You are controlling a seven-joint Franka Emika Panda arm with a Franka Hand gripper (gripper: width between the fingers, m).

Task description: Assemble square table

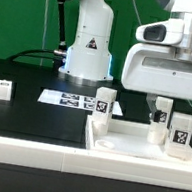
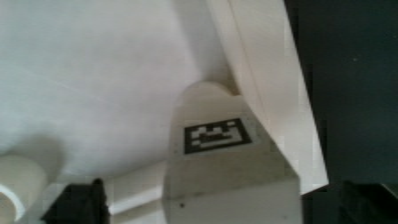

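Green backdrop behind black bench (image 1: 36, 79). Exterior view: square top (image 1: 136, 149) flat at its near right, recess up, probably for fitting legs; three leg pegs (image 1: 105, 102) upright on it, spare peg (image 1: 4, 90) well left. Wide-spread fingers (image 1: 161, 101), gripping nothing. Wrist view: tagged peg (image 2: 217, 135) between them, seemingly lined up for grasping.

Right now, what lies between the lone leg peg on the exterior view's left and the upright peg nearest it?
The marker board lies flat between the lone leg peg and the upright peg. Only the exterior view shows this.
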